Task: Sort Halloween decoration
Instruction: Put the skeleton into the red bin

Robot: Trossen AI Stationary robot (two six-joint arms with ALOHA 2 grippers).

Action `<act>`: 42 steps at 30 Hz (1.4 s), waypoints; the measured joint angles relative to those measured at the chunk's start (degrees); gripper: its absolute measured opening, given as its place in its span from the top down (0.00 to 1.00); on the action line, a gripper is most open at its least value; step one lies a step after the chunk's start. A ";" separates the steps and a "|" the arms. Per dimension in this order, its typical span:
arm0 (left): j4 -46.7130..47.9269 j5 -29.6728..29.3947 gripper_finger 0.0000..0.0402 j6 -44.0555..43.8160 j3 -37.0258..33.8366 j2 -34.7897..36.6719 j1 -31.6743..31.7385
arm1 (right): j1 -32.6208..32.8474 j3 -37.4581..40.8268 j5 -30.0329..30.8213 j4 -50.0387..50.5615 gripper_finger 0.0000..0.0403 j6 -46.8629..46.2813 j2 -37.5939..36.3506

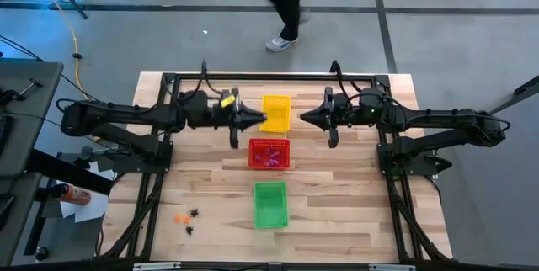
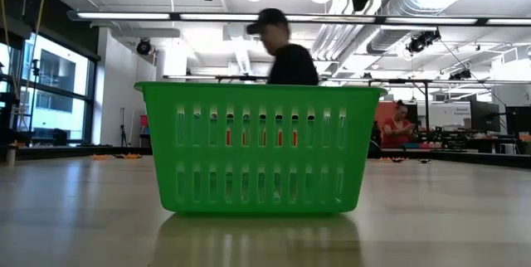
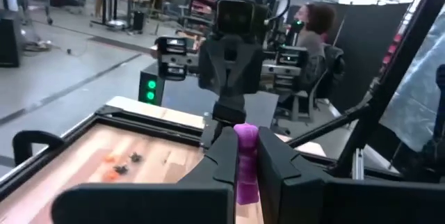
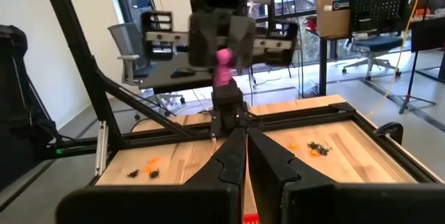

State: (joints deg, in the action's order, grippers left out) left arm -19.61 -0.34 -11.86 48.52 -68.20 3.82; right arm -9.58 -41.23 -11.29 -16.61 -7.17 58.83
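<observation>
Left gripper (image 1: 263, 119) pinches a purple-pink trinket (image 3: 245, 163); red basket (image 1: 269, 153) sits just beside; right gripper (image 1: 305, 118) pressed together, idle

No legible text or labels

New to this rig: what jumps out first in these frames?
Three mesh baskets lined up along the table's middle: yellow basket, red basket, green basket. The left gripper and right gripper face each other by the yellow basket, the left's jaws shut on a purple-pink trinket. A few orange and black trinkets lie near the table's front left.
</observation>
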 joint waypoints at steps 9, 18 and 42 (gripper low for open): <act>-1.36 -3.11 0.98 0.00 -0.49 0.02 -0.80 | 0.00 0.00 -0.11 -0.23 0.97 1.21 0.00; 7.36 -5.29 0.98 5.63 4.94 -1.90 -0.97 | -0.33 0.00 -0.07 -0.32 0.97 1.23 0.00; 32.02 1.64 0.98 15.09 14.07 -36.76 -1.23 | -1.68 0.00 1.62 -0.41 0.97 1.23 -0.02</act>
State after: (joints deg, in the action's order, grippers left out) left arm 12.41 1.30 3.24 62.59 -104.96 2.59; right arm -11.27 -41.23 -9.67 -17.02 -5.93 58.81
